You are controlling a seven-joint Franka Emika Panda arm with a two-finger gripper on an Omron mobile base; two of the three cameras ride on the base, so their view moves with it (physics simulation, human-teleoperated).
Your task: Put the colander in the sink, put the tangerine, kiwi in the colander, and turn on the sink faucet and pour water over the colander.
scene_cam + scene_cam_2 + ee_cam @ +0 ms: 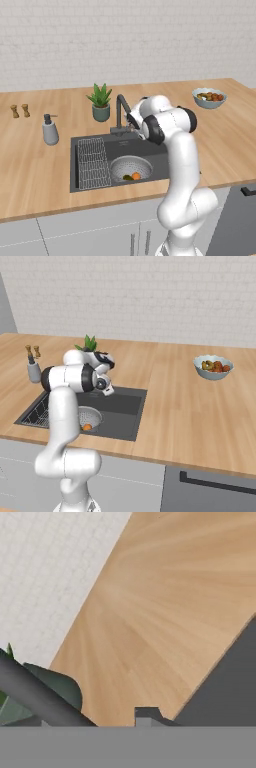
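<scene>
The colander (131,166) sits in the middle of the sink (120,146), below the arm. Inside it lie the tangerine (136,175) and, to its left, the kiwi (128,177). From the other side I see the colander (90,417) and the tangerine (87,427) past my forearm. My gripper (133,125) is at the foot of the sink faucet (120,111), behind the basin. In the hand view the faucet (35,693) crosses the lower left as a dark bar, and one fingertip (147,713) shows right of it. The gap between the jaws is hidden.
A wire rack (93,162) fills the sink's left part. A potted plant (100,103) stands just left of the faucet, a soap dispenser (49,130) and two small shakers (20,111) further left. A bowl of mixed fruit (209,97) is at the back right.
</scene>
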